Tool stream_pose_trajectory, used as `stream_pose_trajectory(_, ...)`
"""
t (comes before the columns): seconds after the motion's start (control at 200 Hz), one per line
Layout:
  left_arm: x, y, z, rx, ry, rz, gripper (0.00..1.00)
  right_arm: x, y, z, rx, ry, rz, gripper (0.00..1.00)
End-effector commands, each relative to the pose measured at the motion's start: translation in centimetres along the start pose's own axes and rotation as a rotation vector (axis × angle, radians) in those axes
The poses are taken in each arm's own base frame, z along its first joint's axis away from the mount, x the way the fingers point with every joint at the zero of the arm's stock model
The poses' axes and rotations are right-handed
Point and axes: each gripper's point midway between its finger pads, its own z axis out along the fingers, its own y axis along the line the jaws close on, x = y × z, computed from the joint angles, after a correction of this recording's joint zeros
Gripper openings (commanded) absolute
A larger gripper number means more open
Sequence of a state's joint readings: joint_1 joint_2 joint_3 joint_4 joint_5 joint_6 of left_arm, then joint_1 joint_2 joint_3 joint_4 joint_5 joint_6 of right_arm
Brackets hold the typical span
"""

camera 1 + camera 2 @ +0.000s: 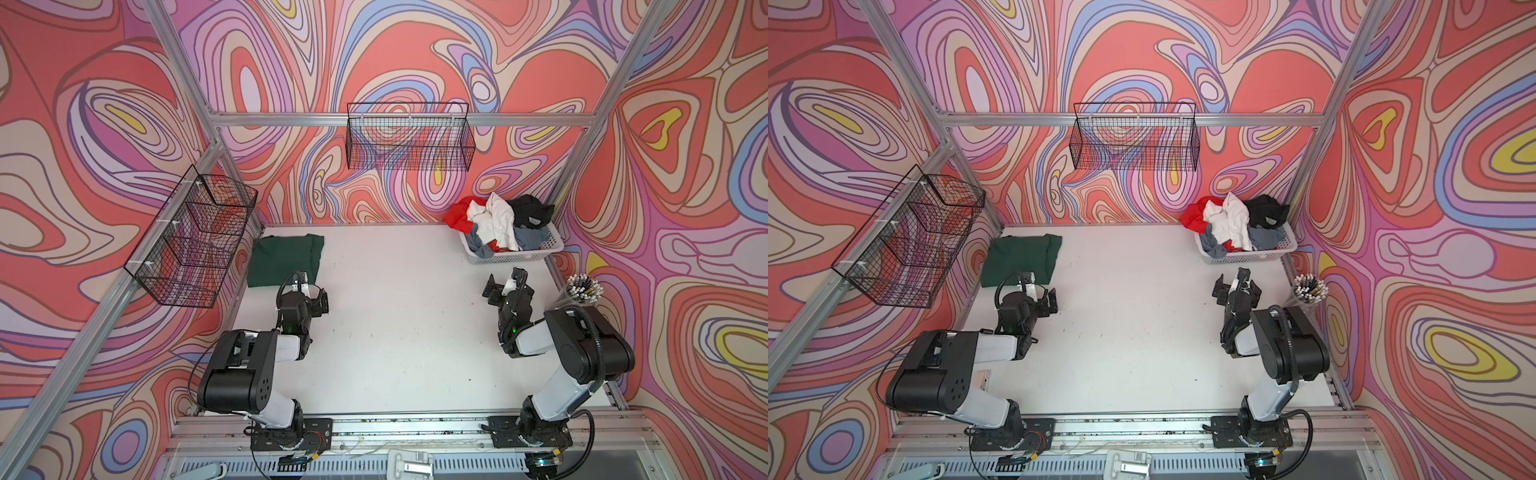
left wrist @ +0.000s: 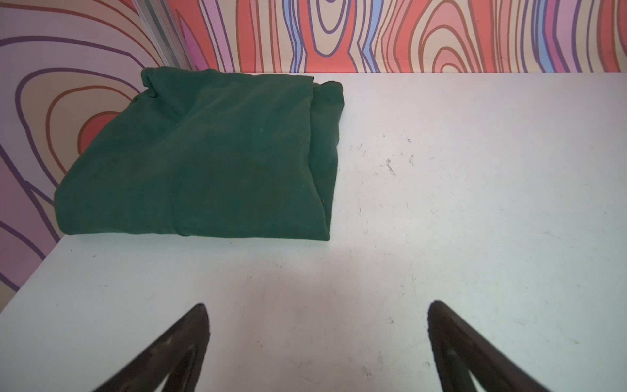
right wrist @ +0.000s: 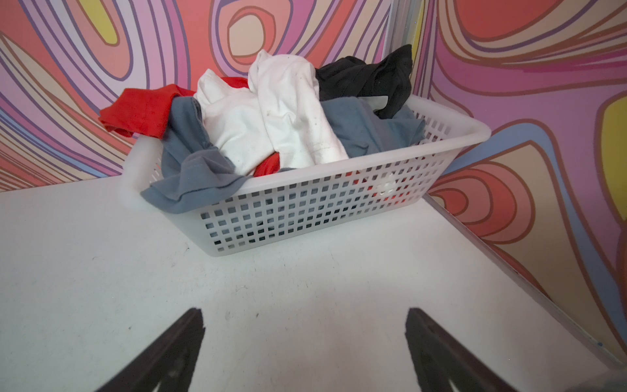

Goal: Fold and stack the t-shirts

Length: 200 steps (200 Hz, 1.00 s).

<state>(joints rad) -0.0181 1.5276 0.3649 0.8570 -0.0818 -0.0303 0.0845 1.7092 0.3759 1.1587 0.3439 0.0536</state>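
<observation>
**Bench (image 1: pixel 395 332), white, scuffed: contents as we record them**

1. Dark green t-shirt (image 1: pixel 284 259) (image 1: pixel 1021 259) (image 2: pixel 203 159). It is folded into a rough rectangle and lies flat in the far left corner of the bench, its left side against the patterned wall. We count one item here, with nothing stacked on it.

2. White perforated basket (image 1: pixel 515 255) (image 1: pixel 1250 257) (image 3: pixel 305 210). It stands in the far right corner and holds a crumpled heap:
   - white t-shirt (image 1: pixel 494 220) (image 3: pixel 281 112), on top at the middle;
   - red t-shirt (image 1: pixel 457 216) (image 3: pixel 139 112), spilling over the basket's left end;
   - grey t-shirt (image 1: pixel 530 239) (image 3: pixel 190 163), with one part draped over the front rim;
   - black t-shirt (image 1: pixel 530 210) (image 3: pixel 366 78), at the far right end.

3. Left jaws. They are spread wide and hold nothing. They sit over bare bench just short of the green t-shirt's near edge, by its right corner. In the wrist view both fingertips (image 2: pixel 183 339) are clear of the cloth.

4. Right jaws. They are spread wide and hold nothing. They sit over bare bench on the near side of the basket. The fingertips (image 3: pixel 179 342) point toward the basket but are apart from its front wall.

5. Cup of pens (image 1: pixel 582 289), at the right edge of the bench beside the right arm (image 1: pixel 582 353).
</observation>
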Motion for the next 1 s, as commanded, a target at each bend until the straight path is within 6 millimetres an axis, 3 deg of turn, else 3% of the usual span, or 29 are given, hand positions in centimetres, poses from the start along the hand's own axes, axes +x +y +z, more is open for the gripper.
stream_pose_trajectory(0.0,-0.92,-0.04,0.31,0.005,-0.03,0.001,1.0,-0.08,-0.18,-0.06,0.006,-0.008,0.001,0.98)
stream_pose_trajectory(0.997,-0.92,-0.23,0.14,0.008,-0.036,0.01,1.0,-0.41,-0.42,-0.21,0.029,-0.022,-0.002,0.98)
